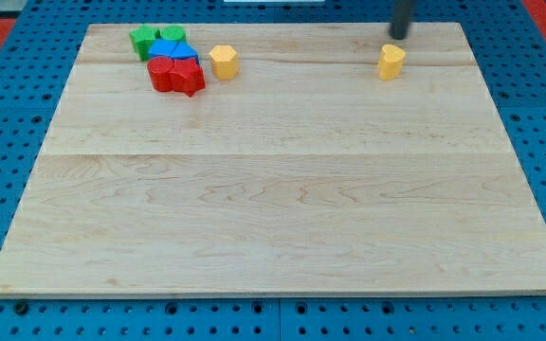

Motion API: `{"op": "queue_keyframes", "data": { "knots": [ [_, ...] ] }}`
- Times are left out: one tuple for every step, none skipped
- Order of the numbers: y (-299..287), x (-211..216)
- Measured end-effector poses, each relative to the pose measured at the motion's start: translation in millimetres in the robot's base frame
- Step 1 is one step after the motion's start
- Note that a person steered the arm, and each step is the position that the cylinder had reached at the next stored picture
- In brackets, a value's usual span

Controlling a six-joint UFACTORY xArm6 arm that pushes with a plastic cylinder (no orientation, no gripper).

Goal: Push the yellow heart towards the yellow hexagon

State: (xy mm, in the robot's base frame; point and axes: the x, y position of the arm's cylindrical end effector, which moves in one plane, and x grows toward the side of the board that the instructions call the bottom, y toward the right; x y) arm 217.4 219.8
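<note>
A pale wooden desk (282, 218) fills most of the view, sitting on a blue pegboard. The arm has no claw at all, so there is nothing to open or close — only a straight dark rod coming down from the view's top edge. Its tip (399, 36) rests near the desk's far edge, just above and slightly to the view's right of the yellow heart (391, 62), close to it but seemingly not yet touching.

The yellow heart stands alone toward the view's top right. Its target, the yellow hexagon (224, 62), sits well apart from it at the view's top left, on roughly the same line across the desk. Just beside the hexagon, to the view's left, is a tight cluster: two green blocks (155, 40), two blue blocks (174, 51) and two red blocks (176, 75), all touching or nearly so.

The push looks as if it has not begun; the rod seems to be lining up. The next move calls for bringing the tip round to the heart's right side, then sliding it straight toward the view's left, keeping the contact centred so the heart does not spin away.

Most of the rod and all of the arm are cut off by the view's top edge. The cluster's shapes are hard to tell apart — the blocks overlap, and one blue one may be a triangle.
</note>
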Motion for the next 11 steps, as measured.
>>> {"op": "queue_keyframes", "data": {
  "knots": [
    [-7.6,41.6],
    [-94.0,72.3],
    [-180.2,76.9],
    [-156.5,76.9],
    [-126.9,95.1],
    [-172.5,126.3],
    [-225.3,119.4],
    [-238.6,95.5],
    [-173.1,75.6],
    [-185.2,71.2],
    [-237.6,78.9]
  ]
}}
